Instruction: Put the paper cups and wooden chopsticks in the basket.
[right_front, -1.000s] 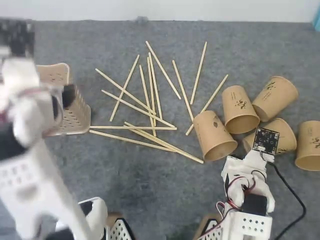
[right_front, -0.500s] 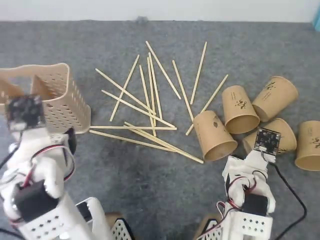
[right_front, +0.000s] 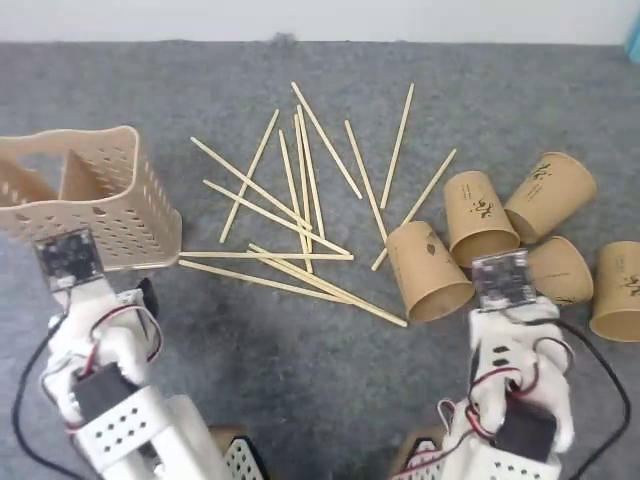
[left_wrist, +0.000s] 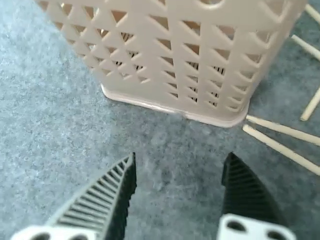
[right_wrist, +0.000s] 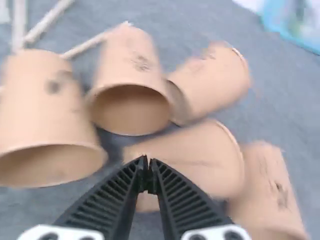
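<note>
Pinch gently by the stiffer rim the light, crushable paper cups tipped well apart from the basket, beyond the chopsticks, with right gripper closed empty, left gripper spread beside the basket.

Grey carpet carries a beige basket at left, scattered wooden chopsticks at centre, and five tipped paper cups at right.
</note>
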